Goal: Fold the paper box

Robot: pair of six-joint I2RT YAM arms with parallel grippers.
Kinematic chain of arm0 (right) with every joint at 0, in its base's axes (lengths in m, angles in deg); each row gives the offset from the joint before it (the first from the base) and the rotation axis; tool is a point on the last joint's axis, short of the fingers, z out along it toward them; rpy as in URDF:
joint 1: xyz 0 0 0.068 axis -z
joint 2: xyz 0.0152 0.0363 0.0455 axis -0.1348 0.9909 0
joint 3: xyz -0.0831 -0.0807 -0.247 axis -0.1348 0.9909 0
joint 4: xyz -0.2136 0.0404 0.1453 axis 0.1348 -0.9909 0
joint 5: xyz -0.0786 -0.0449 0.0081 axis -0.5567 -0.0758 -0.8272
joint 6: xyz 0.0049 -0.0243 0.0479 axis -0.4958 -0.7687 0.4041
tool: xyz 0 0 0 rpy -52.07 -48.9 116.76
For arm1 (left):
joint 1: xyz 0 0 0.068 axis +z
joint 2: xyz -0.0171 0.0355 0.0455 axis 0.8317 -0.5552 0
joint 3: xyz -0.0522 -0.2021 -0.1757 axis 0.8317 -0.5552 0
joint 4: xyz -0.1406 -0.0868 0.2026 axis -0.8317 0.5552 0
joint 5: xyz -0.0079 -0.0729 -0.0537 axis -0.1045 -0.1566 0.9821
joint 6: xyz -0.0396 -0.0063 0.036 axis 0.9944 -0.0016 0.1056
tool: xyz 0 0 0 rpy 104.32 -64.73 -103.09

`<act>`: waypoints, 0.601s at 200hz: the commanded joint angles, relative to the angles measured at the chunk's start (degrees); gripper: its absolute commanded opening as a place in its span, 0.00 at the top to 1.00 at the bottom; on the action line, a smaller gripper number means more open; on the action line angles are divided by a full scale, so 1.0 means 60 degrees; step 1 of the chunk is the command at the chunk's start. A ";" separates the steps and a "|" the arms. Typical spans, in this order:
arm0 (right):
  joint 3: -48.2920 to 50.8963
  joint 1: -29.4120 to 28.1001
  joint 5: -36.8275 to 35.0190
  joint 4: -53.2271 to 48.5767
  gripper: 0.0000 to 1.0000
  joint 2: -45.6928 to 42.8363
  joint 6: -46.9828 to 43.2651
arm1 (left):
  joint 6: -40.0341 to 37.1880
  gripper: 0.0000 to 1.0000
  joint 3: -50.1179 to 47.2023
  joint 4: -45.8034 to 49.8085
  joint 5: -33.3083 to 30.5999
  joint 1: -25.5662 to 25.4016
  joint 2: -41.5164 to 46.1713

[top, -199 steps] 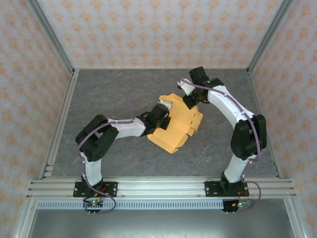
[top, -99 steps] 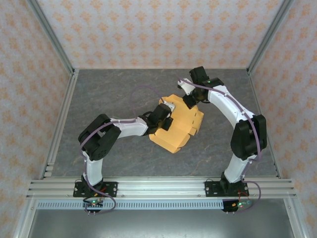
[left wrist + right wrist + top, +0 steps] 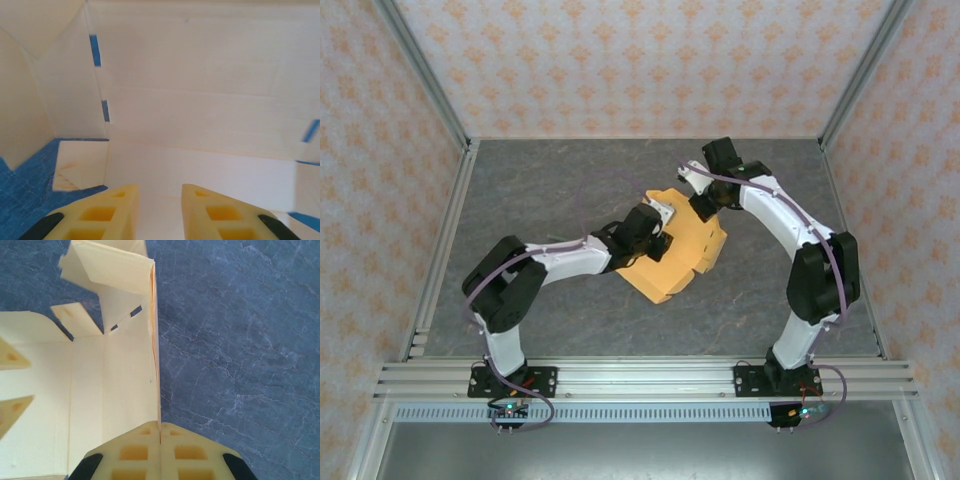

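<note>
The paper box [image 3: 682,262] is orange-yellow card, partly folded, lying mid-table between both arms. My left gripper [image 3: 658,228] sits at its left edge, open; in the left wrist view its tips [image 3: 157,190] stand apart over the pale inner card [image 3: 200,100], with nothing between them. My right gripper [image 3: 703,207] is at the box's far edge. In the right wrist view it [image 3: 160,426] is shut on the upright wall [image 3: 152,340] of the box, and a left fingertip [image 3: 11,359] shows at the left edge. Folded flaps [image 3: 107,270] stand beyond.
The grey marbled table [image 3: 540,180] runs out on all sides of the box. Patterned walls with aluminium posts [image 3: 425,85] close in the left, back and right. A metal rail [image 3: 640,378] runs along the near edge by the arm bases.
My left gripper has gone from shut to open, letting go of the card, and its arm has stretched a little further in. The box has shifted slightly. The right gripper has kept its hold.
</note>
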 commanded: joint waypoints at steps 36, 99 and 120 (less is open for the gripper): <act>0.0651 -0.0025 0.0364 0.0824 1.00 -0.0834 -0.0862 | 0.0147 0.67 -0.0758 0.0309 0.1259 0.1175 0.1576; 0.0857 -0.0031 0.0534 0.0954 1.00 -0.0926 -0.1100 | -0.0203 0.67 0.1298 0.1160 0.3264 0.1882 0.0248; 0.0856 -0.0029 0.0497 0.0928 1.00 -0.0939 -0.1103 | -0.0082 0.66 0.1742 0.1301 0.3820 0.2210 -0.0136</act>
